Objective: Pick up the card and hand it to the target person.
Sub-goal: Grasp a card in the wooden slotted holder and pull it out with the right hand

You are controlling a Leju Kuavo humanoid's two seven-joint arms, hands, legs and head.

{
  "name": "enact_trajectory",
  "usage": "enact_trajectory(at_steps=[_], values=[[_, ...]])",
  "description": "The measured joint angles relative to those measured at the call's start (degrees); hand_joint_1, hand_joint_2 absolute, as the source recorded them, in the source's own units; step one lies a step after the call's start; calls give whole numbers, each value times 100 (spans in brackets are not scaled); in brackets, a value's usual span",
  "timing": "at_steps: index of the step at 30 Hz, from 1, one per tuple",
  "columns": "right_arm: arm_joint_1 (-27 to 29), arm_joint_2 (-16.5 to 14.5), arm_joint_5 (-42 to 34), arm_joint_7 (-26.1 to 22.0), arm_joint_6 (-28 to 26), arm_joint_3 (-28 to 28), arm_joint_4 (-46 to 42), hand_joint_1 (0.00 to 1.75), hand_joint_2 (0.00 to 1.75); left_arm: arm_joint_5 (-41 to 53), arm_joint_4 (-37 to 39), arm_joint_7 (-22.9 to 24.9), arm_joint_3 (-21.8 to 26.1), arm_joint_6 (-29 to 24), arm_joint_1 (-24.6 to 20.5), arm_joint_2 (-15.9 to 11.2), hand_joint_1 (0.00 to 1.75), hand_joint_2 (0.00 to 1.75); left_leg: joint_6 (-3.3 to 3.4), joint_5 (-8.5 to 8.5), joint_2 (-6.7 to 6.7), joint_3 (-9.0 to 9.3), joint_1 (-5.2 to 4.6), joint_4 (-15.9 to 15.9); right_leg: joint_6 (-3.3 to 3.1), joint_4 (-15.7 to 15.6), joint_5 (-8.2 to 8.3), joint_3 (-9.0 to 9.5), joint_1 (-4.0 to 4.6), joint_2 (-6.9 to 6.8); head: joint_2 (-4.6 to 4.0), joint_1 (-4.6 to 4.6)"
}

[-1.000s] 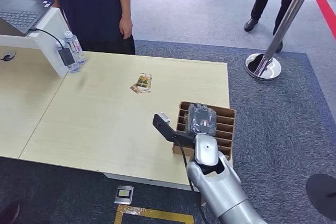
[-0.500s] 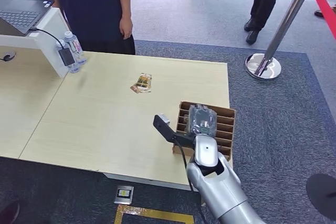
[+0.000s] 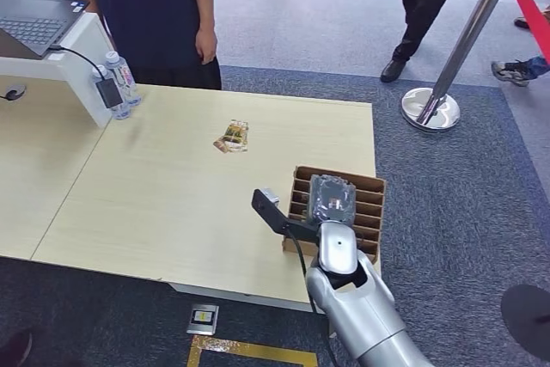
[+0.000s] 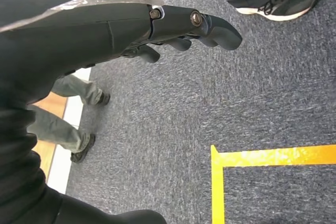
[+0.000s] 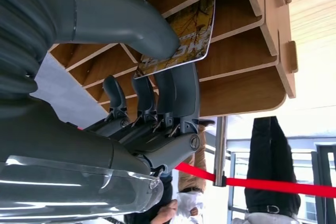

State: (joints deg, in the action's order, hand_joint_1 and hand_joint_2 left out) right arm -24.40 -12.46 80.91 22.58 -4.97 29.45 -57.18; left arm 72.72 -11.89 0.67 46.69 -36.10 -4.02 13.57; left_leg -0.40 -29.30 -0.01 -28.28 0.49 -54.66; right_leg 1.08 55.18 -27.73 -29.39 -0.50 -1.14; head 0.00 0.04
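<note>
Card (image 5: 180, 35) in box slot (image 5: 238, 51), pinched between right hand's (image 5: 154, 93) thumb and fingers (image 5: 182, 90). Could slip out or catch on slot wall if pulled crooked. Left hand (image 4: 130, 24) hanging, holding nothing, fingers loosely out.

No legible text anywhere; lettering on the card (image 5: 186, 35) in the wooden rack (image 5: 253, 72) too blurred to read
</note>
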Motion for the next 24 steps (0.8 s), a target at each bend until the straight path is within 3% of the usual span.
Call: enact_trajectory(at_steps=[6, 13, 24], values=[[1, 0, -19, -52, -9, -26, -2, 140, 175, 28, 0, -4, 0, -1, 0, 0, 0, 175, 0, 0, 0, 1, 0, 0, 0, 0, 0, 0, 0, 0, 0, 0], [-7, 3, -155, -237, 24, -38, -32, 175, 175, 73, 0, -14, 0, -1, 0, 0, 0, 175, 0, 0, 0, 2, 0, 0, 0, 0, 0, 1, 0, 0, 0, 0], [-123, 34, -461, -541, 194, -75, -33, 175, 175, 105, 0, -21, 0, -19, 0, 0, 0, 175, -2, 1, 0, 4, 0, 0, -1, 0, 1, 3, 0, 0, 0, 0]])
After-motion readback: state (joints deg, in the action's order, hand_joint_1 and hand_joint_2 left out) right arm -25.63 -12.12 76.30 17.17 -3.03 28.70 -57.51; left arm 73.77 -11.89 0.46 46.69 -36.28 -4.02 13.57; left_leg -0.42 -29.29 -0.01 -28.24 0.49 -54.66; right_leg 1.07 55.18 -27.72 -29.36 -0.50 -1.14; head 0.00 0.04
